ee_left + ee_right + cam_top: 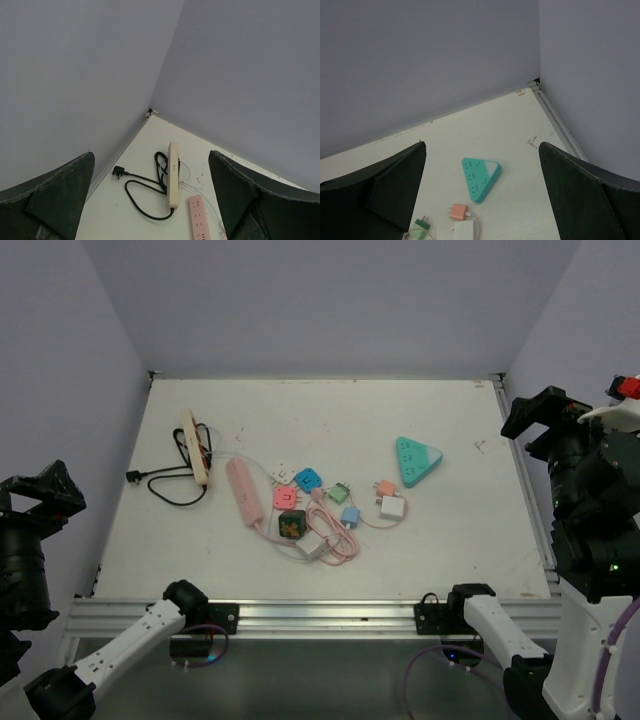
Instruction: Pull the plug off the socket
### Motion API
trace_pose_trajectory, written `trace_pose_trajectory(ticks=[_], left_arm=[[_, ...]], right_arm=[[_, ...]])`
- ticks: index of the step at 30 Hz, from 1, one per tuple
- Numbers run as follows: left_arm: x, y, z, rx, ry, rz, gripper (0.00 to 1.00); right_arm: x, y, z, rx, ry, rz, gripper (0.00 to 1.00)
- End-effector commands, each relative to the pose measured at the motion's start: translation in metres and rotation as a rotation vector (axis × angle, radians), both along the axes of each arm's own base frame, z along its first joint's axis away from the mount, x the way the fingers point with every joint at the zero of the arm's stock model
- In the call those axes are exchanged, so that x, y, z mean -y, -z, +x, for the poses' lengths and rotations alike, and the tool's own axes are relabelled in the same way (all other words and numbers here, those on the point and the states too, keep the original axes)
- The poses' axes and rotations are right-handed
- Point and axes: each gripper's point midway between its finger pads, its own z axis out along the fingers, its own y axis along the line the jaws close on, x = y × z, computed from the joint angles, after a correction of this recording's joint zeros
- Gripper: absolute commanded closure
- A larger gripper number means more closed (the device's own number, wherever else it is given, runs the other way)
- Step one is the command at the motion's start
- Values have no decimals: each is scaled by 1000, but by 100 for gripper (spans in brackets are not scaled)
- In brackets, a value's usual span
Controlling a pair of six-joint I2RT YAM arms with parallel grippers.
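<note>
**Both arms parked, no plug approached yet**

The left end effector [151,162] hangs high over the left edge of the table [460,540], its jaws spread wide and holding nothing. Between its fingers the wrist view looks down on a beige power strip [173,175] with a black cord [137,197] looped beside it. The end of a pink power strip [199,222] shows just nearer.

The right end effector [482,145] is likewise wide and empty, raised beyond the right edge. Its camera faces a teal triangular socket [480,179] that lies by itself on the right half.

The likely work lies mid-table. There a knot of small plugs and adapters [288,497] sits just right of the pink strip, tangled with a coiled pink cable [343,543]. From this height I cannot tell which plug is actually seated in which socket.

The task looks to be at its very start, with no reach begun. The next move probably calls for bringing one arm down over the cluster to find the seated plug. The other arm would then pin the socket body, so that a straight pull separates the plug rather than dragging the light parts across the table.
</note>
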Motion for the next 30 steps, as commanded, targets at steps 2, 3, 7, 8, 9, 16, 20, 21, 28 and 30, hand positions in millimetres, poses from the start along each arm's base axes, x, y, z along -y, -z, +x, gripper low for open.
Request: trace_pose_trajectory(ticks=[2, 3, 7, 8, 9, 16, 20, 21, 28, 30], left_arm=[[-13, 8, -12, -21, -44, 10, 0], [-13, 9, -12, -23, -44, 9, 0], [-12, 15, -10, -19, -50, -8, 0], [-12, 17, -10, -18, -52, -11, 0], [-12, 17, -9, -7, -52, -20, 0], [-7, 20, -1, -13, -53, -23, 0], [-1, 19, 6, 3, -37, -36, 0], [0, 18, 7, 6, -36, -37, 0], [-2, 15, 9, 19, -63, -41, 0], [-4, 12, 8, 30, -68, -50, 1]], right_arm=[[-3, -2, 5, 0, -20, -12, 1], [-5, 0, 7, -4, -29, -9, 1], [-8, 0, 11, -5, -46, -10, 1], [-9, -1, 11, -5, -47, -10, 1], [-10, 0, 14, -9, -52, -12, 1], [-17, 2, 26, -26, -85, -20, 1], [-19, 3, 30, -33, -90, -32, 1], [-18, 3, 30, -33, -87, -37, 1], [-22, 4, 32, -38, -101, -44, 1], [-23, 4, 32, -34, -104, -47, 1]])
